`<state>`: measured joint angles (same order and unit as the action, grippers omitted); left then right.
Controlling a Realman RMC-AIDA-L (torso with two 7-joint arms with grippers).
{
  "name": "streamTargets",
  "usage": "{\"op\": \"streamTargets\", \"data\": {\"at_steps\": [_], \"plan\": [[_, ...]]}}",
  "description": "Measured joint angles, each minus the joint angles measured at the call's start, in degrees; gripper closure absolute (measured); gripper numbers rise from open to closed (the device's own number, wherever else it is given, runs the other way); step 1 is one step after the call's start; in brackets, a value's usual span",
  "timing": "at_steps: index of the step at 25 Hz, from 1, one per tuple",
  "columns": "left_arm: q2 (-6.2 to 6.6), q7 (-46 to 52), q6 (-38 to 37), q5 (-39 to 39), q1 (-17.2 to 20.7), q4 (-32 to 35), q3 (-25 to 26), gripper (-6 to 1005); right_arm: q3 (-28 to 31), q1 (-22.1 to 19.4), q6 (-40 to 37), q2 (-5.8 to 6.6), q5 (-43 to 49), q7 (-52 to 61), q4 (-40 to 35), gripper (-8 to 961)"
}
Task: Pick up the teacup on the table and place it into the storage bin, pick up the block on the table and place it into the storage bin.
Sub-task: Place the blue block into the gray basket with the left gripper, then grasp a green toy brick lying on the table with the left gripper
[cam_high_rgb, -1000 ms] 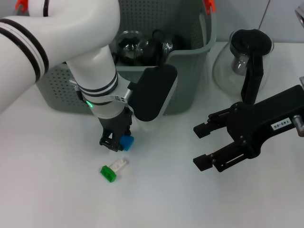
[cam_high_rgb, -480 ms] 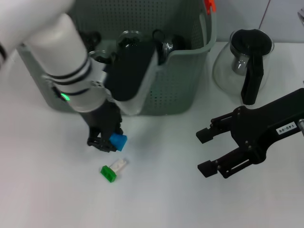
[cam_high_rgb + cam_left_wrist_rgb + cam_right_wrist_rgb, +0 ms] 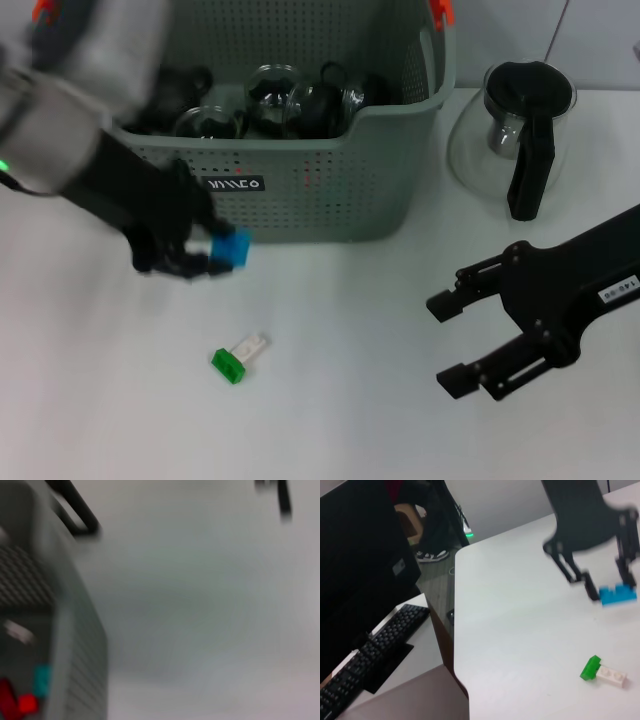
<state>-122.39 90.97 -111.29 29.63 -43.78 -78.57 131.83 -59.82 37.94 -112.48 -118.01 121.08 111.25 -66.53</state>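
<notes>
My left gripper (image 3: 212, 258) is shut on a blue block (image 3: 234, 249) and holds it off the table, just in front of the storage bin (image 3: 330, 200), a grey-green perforated basket. The right wrist view shows the same gripper (image 3: 605, 587) with the blue block (image 3: 618, 594) hanging from its fingers. A green and white block (image 3: 238, 357) lies on the table below it. Glass teacups (image 3: 270, 95) with black handles lie inside the bin. My right gripper (image 3: 447, 342) hovers open over the table at the right.
A glass carafe (image 3: 515, 125) with a black handle stands right of the bin. The left wrist view shows the blurred bin wall (image 3: 75, 650), coloured blocks behind it and white table. In the right wrist view, the table edge (image 3: 455, 630) borders a desk with a keyboard (image 3: 365, 660).
My left gripper has lifted the blue block off the table and carried it left and up toward the bin's front. The right arm has drifted slightly right and down.
</notes>
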Motion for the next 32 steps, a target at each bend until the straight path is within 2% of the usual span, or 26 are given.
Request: {"op": "streamTargets", "data": {"at_steps": [2,6,9,11,12,16,17,18,22,27,31,32], "plan": [[1.36,1.14,-2.29,4.43,0.0,-0.82,5.49,546,-0.06,0.0,-0.31,-0.01,0.56,-0.49,0.0,71],[5.18,5.29,-1.87,13.46,-0.03,1.58,13.7,534,-0.09,-0.12,-0.56,-0.32,1.09,-1.84,0.14,71],[7.77,9.24,2.46,18.94,-1.0,6.19,16.87,524,-0.12,-0.13,-0.62,-0.45,1.1,-3.0,0.44,71],[8.84,12.02,6.66,20.19,-1.8,8.88,16.83,517,-0.09,0.07,-0.62,-0.45,1.1,-3.57,0.85,71],[9.08,13.02,8.41,20.2,-2.13,9.74,16.52,514,-0.09,0.16,-0.61,-0.47,1.09,-3.66,0.97,71],[9.8,18.79,23.28,19.01,-4.12,16.16,12.9,501,-0.1,0.39,-0.29,-0.55,1.08,-4.04,1.94,71],[10.1,19.87,28.83,18.54,-4.63,19.2,10.4,498,-0.08,0.43,-0.21,-0.58,1.07,-4.18,2.19,70],[10.1,19.87,28.83,18.54,-4.63,19.2,10.4,495,-0.05,0.46,-0.2,-0.63,1.06,-4.35,2.41,70],[10.19,23.28,38.56,16.15,-5.31,23.27,6.43,482,-0.04,0.44,-0.12,-0.88,1.05,-4.62,2.98,70],[10.69,25.54,41.81,13.16,-6.5,26.01,4.96,466,0.28,0.31,-0.01,-0.91,1.06,-4.75,3.06,70],[10.33,28.04,39.08,11.87,-4.89,20.46,5.18,453,0.37,0.4,0.26,-0.86,1.08,-5.14,3.14,70],[10.21,28.65,36.96,12.13,-3.97,17.87,5.4,405,0.44,0.49,0.28,-0.82,1.09,-5.15,3.15,70]]}}
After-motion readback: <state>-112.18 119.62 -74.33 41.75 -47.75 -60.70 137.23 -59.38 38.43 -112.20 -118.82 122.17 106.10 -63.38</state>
